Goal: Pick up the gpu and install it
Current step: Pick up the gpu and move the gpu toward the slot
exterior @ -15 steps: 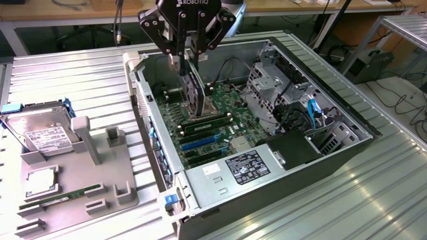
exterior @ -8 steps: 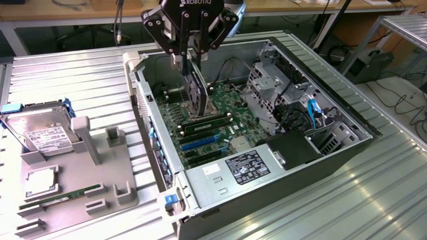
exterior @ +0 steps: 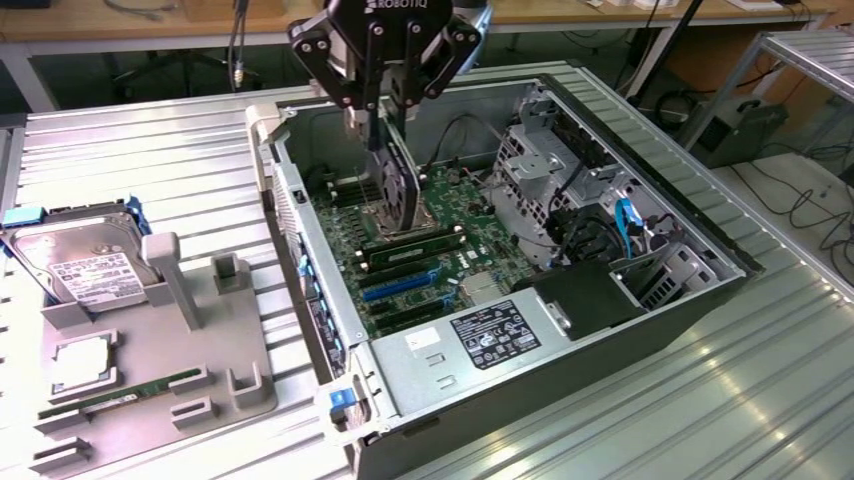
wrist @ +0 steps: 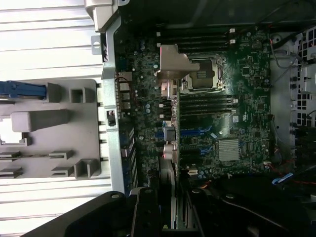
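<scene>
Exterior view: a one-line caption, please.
Gripper holds the gpu on edge over the motherboard inside the open case.

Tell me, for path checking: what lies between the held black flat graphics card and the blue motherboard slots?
Exterior view: long dark memory slots lie between the gpu and the blue slots.

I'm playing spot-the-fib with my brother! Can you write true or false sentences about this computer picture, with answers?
1. The fingers hold the gpu over the open computer case. True.
2. The hard drive sits inside the case. False: it is outside, at the exterior view's left.
3. A green RAM stick lies on the gray tray. True.
4. The case is closed up. False: it is open, and the motherboard shows.
</scene>
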`<state>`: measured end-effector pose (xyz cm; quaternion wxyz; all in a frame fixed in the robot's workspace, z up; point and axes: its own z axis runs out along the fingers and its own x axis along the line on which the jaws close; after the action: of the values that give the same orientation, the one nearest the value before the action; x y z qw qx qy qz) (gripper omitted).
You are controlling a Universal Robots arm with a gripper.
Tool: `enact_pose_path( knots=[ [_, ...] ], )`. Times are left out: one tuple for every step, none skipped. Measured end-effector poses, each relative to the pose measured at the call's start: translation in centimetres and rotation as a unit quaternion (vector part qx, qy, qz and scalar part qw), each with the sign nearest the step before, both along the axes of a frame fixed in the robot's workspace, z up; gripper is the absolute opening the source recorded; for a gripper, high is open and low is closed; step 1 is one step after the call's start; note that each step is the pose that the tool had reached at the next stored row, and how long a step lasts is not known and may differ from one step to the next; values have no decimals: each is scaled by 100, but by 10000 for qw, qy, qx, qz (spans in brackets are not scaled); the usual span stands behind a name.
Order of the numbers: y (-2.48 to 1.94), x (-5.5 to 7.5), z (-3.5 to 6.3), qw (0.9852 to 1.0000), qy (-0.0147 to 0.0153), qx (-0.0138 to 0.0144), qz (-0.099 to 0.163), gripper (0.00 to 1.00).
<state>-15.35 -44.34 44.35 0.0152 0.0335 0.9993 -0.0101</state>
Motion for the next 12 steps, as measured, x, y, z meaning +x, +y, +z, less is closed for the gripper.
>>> enact_pose_path(
  knots=[
    [0,4,0,10000,0,0,0,26],
    [0,8,0,10000,0,0,0,26],
    [0,15,0,10000,0,-1,1,26],
    [0,21,0,10000,0,-1,1,26],
    [0,25,0,10000,0,-2,1,26],
    [0,30,0,10000,0,-2,1,26],
    [0,34,0,10000,0,-2,1,26],
    [0,38,0,10000,0,-2,1,26],
    [0,43,0,10000,0,-3,1,26],
    [0,47,0,10000,0,-3,1,26],
    [0,51,0,10000,0,-3,1,26],
    [0,55,0,10000,0,-3,1,26]
  ],
)
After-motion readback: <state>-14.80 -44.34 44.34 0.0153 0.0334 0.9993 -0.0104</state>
